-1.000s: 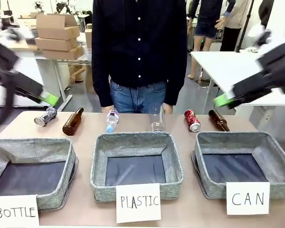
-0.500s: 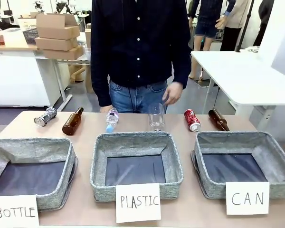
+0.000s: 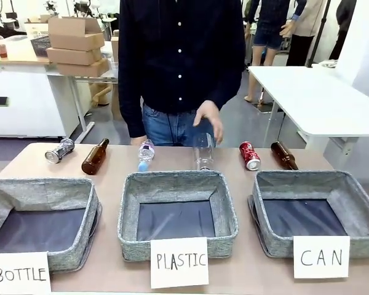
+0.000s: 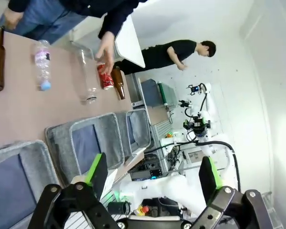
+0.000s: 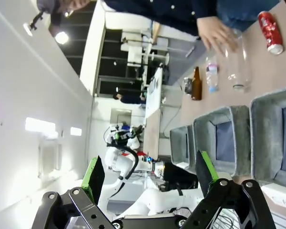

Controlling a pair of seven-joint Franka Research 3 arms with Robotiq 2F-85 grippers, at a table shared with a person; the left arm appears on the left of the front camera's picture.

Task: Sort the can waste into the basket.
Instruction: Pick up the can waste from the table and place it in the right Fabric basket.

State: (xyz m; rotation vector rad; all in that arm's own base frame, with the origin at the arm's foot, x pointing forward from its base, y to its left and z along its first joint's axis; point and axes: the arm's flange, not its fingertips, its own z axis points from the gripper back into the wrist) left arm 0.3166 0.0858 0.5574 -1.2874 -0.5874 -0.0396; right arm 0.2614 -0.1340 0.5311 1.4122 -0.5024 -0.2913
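The brown tabletop (image 3: 246, 270) carries three grey baskets. I see the red can (image 3: 250, 155) lying just behind the CAN basket (image 3: 298, 179), beside a brown bottle (image 3: 284, 155). The silver can (image 3: 58, 151) lies far left, behind the BOTTLE basket (image 3: 43, 186). A person's hand (image 3: 209, 120) is at the clear plastic bottle (image 3: 203, 153). My left jaws and right jaws both stand wide open, holding nothing.
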